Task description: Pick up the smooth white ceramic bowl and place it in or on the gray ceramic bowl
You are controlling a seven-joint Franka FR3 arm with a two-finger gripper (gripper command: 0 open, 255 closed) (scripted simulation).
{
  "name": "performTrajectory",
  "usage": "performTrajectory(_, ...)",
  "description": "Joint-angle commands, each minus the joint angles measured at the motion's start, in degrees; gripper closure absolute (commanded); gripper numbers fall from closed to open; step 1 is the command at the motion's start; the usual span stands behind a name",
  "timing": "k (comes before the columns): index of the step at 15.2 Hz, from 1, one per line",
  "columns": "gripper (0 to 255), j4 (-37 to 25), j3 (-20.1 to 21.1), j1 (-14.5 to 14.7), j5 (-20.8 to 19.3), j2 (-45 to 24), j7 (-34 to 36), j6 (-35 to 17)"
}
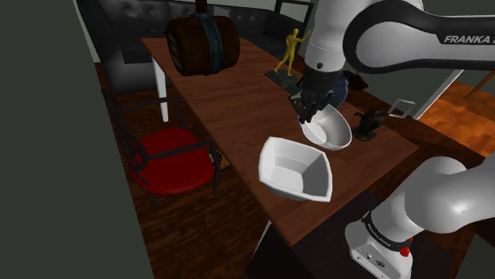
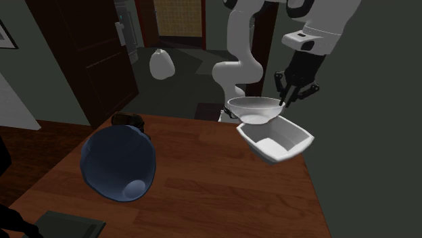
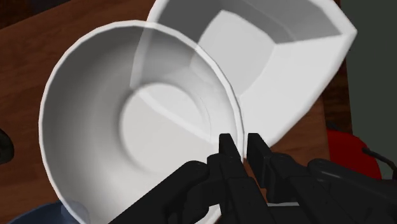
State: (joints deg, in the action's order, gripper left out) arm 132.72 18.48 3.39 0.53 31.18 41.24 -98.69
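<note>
A round white bowl (image 1: 331, 131) (image 2: 255, 108) (image 3: 121, 121) hangs tilted just above the wooden table (image 1: 230, 103). My gripper (image 1: 313, 112) (image 2: 288, 100) (image 3: 238, 145) is shut on its rim, one finger inside and one outside. Right beside it, nearer the table's end, stands a larger angular pale bowl with squarish walls (image 1: 295, 168) (image 2: 276, 138) (image 3: 280, 63). In the wrist view and the second exterior view the round bowl's edge overlaps the angular bowl's rim; whether they touch I cannot tell.
A dark barrel (image 1: 202, 43) and a yellow figurine (image 1: 292, 49) stand at the table's far end. A big blue vessel (image 2: 118, 162) lies on its side mid-table. A small dark object (image 1: 369, 123) is beside the bowls. A red chair (image 1: 170, 158) stands alongside the table.
</note>
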Motion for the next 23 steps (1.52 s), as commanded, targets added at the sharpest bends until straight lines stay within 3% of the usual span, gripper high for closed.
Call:
performTrajectory(1,255,-2.12,2.55,0.80,0.98,-1.80,3.14,0.51)
performTrajectory(6,255,-9.06,8.59,2.20,2.29,-7.01,10.73,2.66)
performTrajectory(23,255,2.30,10.54,2.47,2.46,-9.11,12.49,-10.60)
